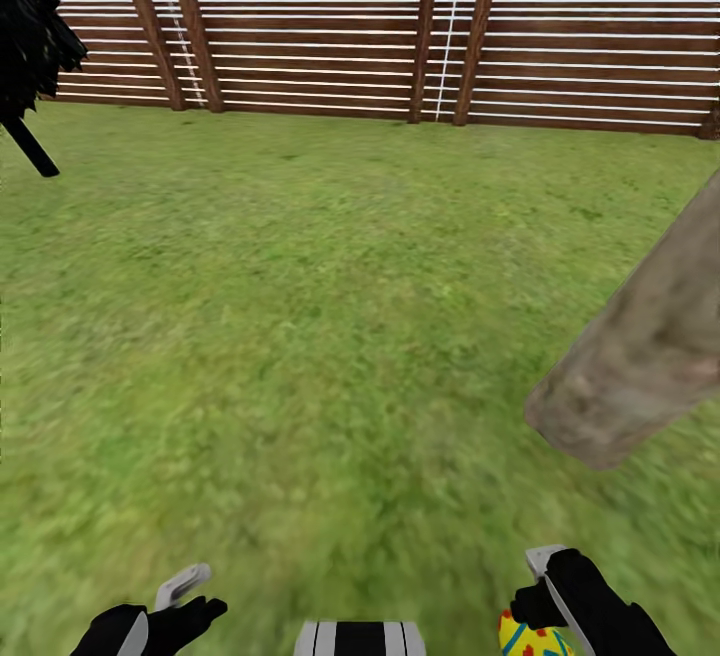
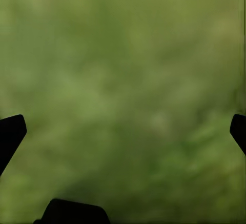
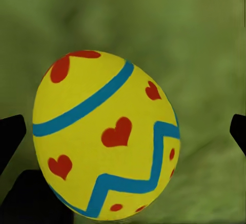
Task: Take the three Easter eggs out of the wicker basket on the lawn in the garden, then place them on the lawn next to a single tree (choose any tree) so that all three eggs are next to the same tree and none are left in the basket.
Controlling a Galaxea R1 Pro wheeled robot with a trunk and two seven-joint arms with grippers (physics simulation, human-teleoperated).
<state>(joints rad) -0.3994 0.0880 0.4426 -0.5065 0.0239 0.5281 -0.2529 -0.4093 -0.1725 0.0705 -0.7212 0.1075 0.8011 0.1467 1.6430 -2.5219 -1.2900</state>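
I am looking down over a wide lawn (image 1: 300,316) of mottled green grass that runs to a brown slatted fence (image 1: 400,26) across the top of the head view. A thick, pale grey-brown trunk (image 1: 640,356) slants in from the right edge, its cut-looking base meeting the grass just ahead of my right arm. At the far left edge stands a small all-black tree (image 1: 30,26) on a thin dark stem. My left gripper (image 1: 178,608) sits at the bottom left of the head view, over bare grass; in the left wrist view its two dark fingertips (image 2: 11,134) stand far apart at the frame edges with only blurred grass (image 2: 123,90) between them, so it is wide open and holds nothing. My right gripper (image 1: 540,601) is at the bottom right, near the trunk. Just beside it is a yellow egg (image 1: 530,638) with blue bands. The right wrist view shows that egg (image 3: 105,137) close up, with a blue stripe, a blue zigzag and red hearts. The dark fingertips (image 3: 10,137) show at the frame edges, wider than the egg, and I cannot tell whether they grip it.
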